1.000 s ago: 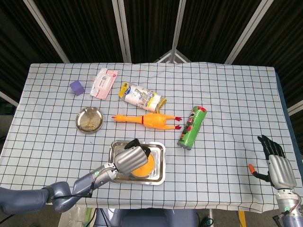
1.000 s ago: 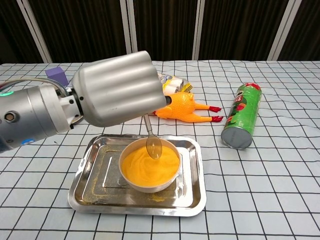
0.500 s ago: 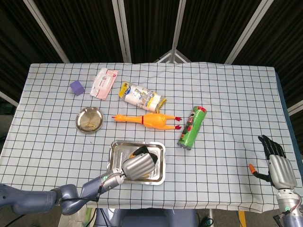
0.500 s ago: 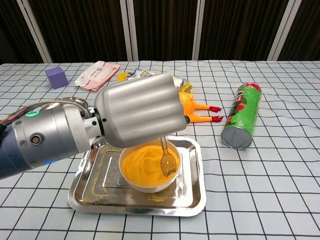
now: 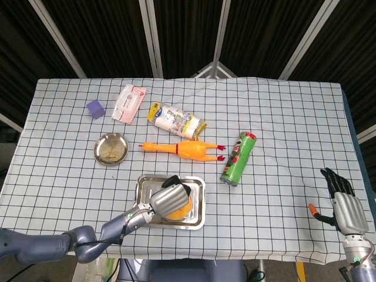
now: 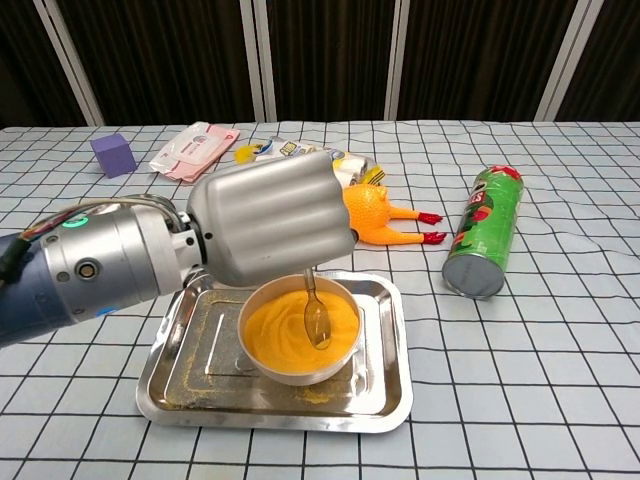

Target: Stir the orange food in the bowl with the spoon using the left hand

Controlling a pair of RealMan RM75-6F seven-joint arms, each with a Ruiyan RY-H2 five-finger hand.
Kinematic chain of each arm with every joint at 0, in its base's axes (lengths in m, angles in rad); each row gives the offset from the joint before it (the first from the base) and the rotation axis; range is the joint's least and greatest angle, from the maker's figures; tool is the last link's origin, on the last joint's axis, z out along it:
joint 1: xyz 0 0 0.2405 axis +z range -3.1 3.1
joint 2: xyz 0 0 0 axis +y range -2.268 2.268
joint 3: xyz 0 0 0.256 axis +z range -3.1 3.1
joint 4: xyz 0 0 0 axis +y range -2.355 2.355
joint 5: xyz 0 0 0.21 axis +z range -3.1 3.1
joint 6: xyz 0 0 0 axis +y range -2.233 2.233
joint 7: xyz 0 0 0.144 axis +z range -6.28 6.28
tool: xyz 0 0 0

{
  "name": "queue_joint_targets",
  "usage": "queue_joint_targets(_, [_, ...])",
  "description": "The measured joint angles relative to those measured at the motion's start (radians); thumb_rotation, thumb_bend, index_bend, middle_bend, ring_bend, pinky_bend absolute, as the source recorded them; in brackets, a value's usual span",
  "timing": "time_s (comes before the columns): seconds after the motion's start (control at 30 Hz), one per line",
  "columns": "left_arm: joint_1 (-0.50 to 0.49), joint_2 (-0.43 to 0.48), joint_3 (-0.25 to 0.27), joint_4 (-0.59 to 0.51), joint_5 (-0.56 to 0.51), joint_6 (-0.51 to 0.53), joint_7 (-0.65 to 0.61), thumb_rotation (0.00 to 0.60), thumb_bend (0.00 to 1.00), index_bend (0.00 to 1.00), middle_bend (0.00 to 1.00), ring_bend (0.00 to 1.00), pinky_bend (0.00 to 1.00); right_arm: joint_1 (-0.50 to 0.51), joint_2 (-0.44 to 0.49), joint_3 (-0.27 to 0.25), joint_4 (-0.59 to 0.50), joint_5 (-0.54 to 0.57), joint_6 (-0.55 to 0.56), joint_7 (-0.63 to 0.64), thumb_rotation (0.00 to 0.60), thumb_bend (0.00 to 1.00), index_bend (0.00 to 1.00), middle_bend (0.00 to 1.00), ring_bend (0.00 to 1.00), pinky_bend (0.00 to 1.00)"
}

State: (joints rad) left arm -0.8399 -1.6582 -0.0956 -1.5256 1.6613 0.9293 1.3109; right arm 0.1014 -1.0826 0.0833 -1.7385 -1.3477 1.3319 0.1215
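Observation:
A white bowl (image 6: 262, 364) full of smooth orange food (image 6: 285, 336) stands in a steel tray (image 6: 180, 380). My left hand (image 6: 270, 218) hovers just above the bowl and grips a metal spoon (image 6: 315, 315), whose tip dips into the orange food near the bowl's middle. In the head view the left hand (image 5: 169, 200) covers most of the bowl (image 5: 180, 210) inside the tray (image 5: 197, 202). My right hand (image 5: 343, 205) hangs off the table's right front corner, fingers apart, holding nothing.
A green can (image 6: 483, 245) lies right of the tray, a rubber chicken (image 6: 378, 215) behind it. Further back are a snack bag (image 5: 176, 120), a wipes pack (image 5: 129, 103), a purple cube (image 5: 95, 108) and a small steel dish (image 5: 111, 148).
The left hand swept the spoon through the food, from the bowl's middle to its right side, then back toward the middle. The right hand has not moved.

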Motion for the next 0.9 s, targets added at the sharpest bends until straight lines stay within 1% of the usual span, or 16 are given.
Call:
queue_joint_targets(0.2, [0.001, 0.006, 0.002, 0.007, -0.001, 0.004, 0.003, 0.6, 0.67, 0.81, 1.0, 0.93, 0.92, 0.001, 0.001, 0.0, 0.001, 0.001, -0.003, 0.004, 0.6, 0.37, 0.0, 0.0, 0.0, 0.0])
queue_joint_targets(0.5, [0.021, 0.067, 0.014, -0.004, 0.006, 0.041, -0.02, 0.6, 0.67, 0.81, 1.0, 0.93, 0.92, 0.001, 0.0, -0.001, -0.004, -0.002, -0.002, -0.002, 0.6, 0.37, 0.0, 0.0, 0.0, 0.0])
queue_joint_targets(0.73, [0.025, 0.089, 0.012, -0.024, 0.014, 0.06, -0.044, 0.6, 0.67, 0.81, 1.0, 0.93, 0.92, 0.0, 0.002, -0.001, -0.006, 0.001, -0.002, -0.002, 0.6, 0.37, 0.0, 0.0, 0.0, 0.0])
queue_joint_targets(0.9, [0.023, 0.1, 0.011, -0.043, 0.01, 0.053, -0.043, 0.6, 0.67, 0.81, 1.0, 0.93, 0.92, 0.0, 0.002, -0.001, -0.006, 0.0, -0.002, 0.0, 0.6, 0.37, 0.0, 0.0, 0.0, 0.0])
